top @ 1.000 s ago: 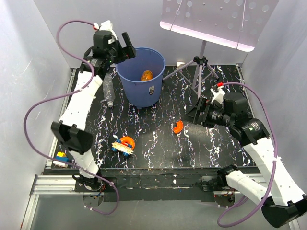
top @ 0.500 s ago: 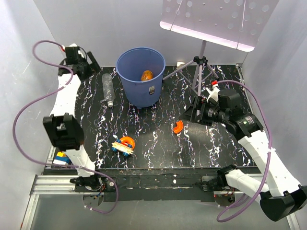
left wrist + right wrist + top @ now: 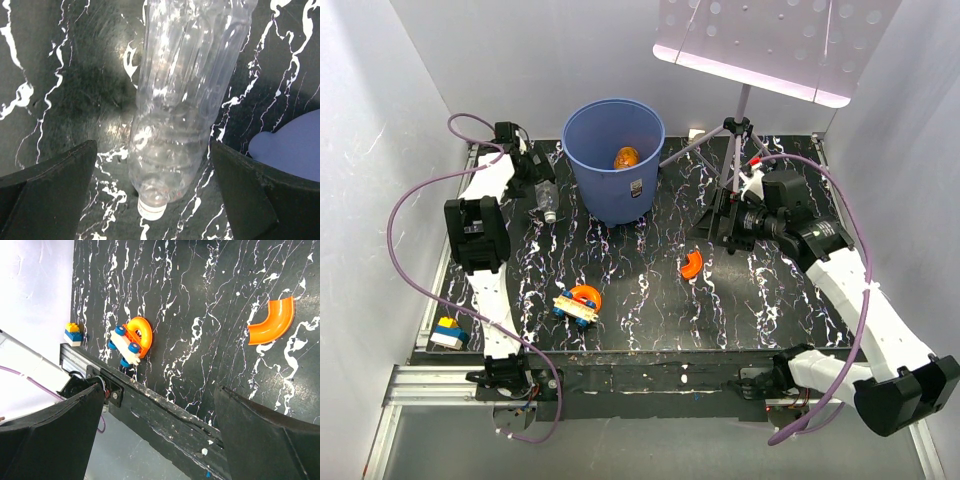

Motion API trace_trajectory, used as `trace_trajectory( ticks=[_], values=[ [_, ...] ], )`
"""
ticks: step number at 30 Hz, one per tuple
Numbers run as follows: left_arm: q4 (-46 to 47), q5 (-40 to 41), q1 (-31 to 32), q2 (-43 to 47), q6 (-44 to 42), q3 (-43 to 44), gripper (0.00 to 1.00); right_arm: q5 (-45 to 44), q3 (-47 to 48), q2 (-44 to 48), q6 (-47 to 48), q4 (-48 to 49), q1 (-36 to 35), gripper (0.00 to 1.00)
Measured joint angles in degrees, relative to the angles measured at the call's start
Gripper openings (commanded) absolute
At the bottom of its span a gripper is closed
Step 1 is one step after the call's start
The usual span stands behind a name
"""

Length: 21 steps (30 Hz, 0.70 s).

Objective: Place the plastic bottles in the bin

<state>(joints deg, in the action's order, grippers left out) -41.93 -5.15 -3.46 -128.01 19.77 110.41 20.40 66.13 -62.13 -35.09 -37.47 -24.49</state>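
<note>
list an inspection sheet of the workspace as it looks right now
surface: black white-veined marbled tabletop, nothing spilled seen
job's things: clear ribbed plastic bottle lying on its side left of the large round blue plastic bin; an orange object lies inside the bin
clutter: orange curved plastic piece; orange ring with a blue-wheeled white toy; yellow-and-blue toy block by the near-left edge
fingers: left fingers open, either side of the bottle's cap end; right fingers open, empty
cables: purple cables loop off both arms
surroundings: white walls; tripod stand with a perforated panel
</note>
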Motion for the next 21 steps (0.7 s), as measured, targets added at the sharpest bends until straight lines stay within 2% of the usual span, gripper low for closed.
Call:
trace_trajectory(
  ticks=[2, 10, 12, 15, 17, 21],
  values=[
    [0.3, -0.4, 0.0, -1.2, -0.2, 1.0, 0.94, 0.2, 0.1, -0.6, 0.0, 0.1, 0.0, 0.96],
    [0.7, -2.0, 0.1, -2.8, -0.7, 1.2, 0.65, 0.3, 0.1, -0.9, -0.1, 0.1, 0.0, 0.96],
    [1.1, -2.4, 0.2, -2.8, -0.7, 1.2, 0.56, 0.3, 0.1, -0.8, -0.1, 0.1, 0.0, 0.95],
    [1.7, -2.9, 0.2, -2.7, -0.7, 0.8, 0.32, 0.3, 0.1, -0.4, -0.1, 0.0, 0.0, 0.96],
    [2.7, -3.4, 0.2, -1.9, -0.5, -0.5, 0.23, 0.3, 0.1, 0.3, -0.1, -0.1, 0.0, 0.96],
    [3.4, -3.8, 0.2, 1.9, -0.7, -5.4, 0.22, 0.3, -0.1, 3.2, -0.3, -0.1, 0.0, 0.95]
  ],
)
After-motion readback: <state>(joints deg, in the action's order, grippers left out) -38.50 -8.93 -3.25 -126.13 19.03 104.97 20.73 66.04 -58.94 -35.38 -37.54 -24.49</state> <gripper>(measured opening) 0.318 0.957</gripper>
